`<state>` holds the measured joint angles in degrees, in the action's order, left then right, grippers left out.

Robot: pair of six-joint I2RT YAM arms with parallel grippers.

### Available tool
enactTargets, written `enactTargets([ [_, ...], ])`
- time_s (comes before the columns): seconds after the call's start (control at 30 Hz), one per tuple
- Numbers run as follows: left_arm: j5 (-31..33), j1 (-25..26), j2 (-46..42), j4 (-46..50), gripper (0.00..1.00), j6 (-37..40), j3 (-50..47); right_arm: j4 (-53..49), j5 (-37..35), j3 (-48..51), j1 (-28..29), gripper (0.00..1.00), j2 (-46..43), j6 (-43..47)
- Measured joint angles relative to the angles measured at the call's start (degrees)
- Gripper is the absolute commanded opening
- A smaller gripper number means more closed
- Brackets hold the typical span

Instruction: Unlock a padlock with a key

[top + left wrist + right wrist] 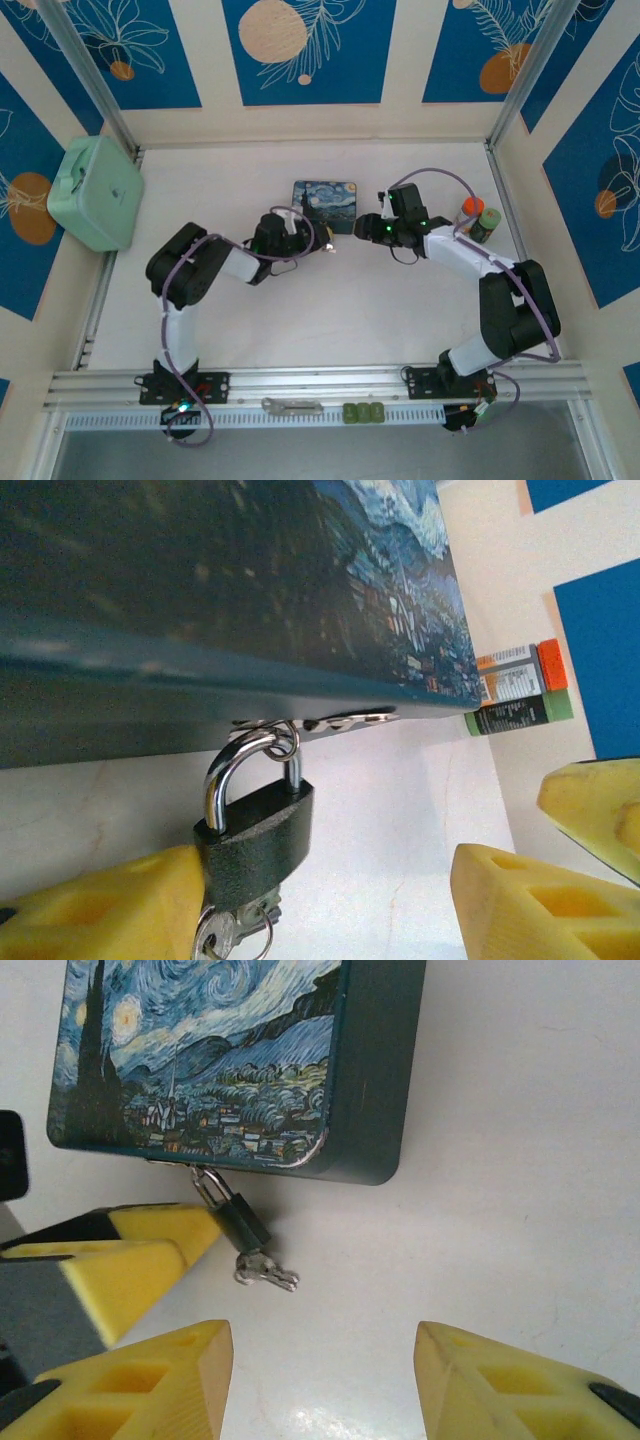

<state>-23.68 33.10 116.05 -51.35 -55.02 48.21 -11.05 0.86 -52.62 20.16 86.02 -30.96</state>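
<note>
Spread wide, left fingers [100, 910] touch the padlock [255, 840], lower left of frame, with one tip; closing off-centre could swing it under the tin [200, 580] and jar the key [215, 938] askew; right fingers [150, 1380] gape empty.

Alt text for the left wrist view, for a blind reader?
A small black padlock with a silvery shackle hangs from the metal hasp of a dark blue painted tin, a small silver key in its base. One yellow finger of the open left gripper sits against the padlock's body; the other stands apart.
</note>
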Motion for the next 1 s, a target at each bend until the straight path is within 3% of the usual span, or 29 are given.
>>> enactTargets([
  [0.33,1.2,1.0,1.9,1.3,0.66,0.1,3.1,1.7,1.6,1.0,0.0,0.50,0.0,-1.3],
  [0.77,15.2,5.5,0.3,7.0,0.69,-0.2,4.7,3.0,1.6,1.0,0.1,0.49,-1.2,-2.1],
  [0.9,16.3,6.0,0.7,9.1,0.71,-0.2,6.6,3.8,1.6,1.4,0.2,0.49,-1.2,-2.4],
  [1.0,15.8,6.0,2.0,8.5,0.65,-0.4,8.0,4.1,1.7,2.0,0.3,0.49,-1.2,-2.6],
])
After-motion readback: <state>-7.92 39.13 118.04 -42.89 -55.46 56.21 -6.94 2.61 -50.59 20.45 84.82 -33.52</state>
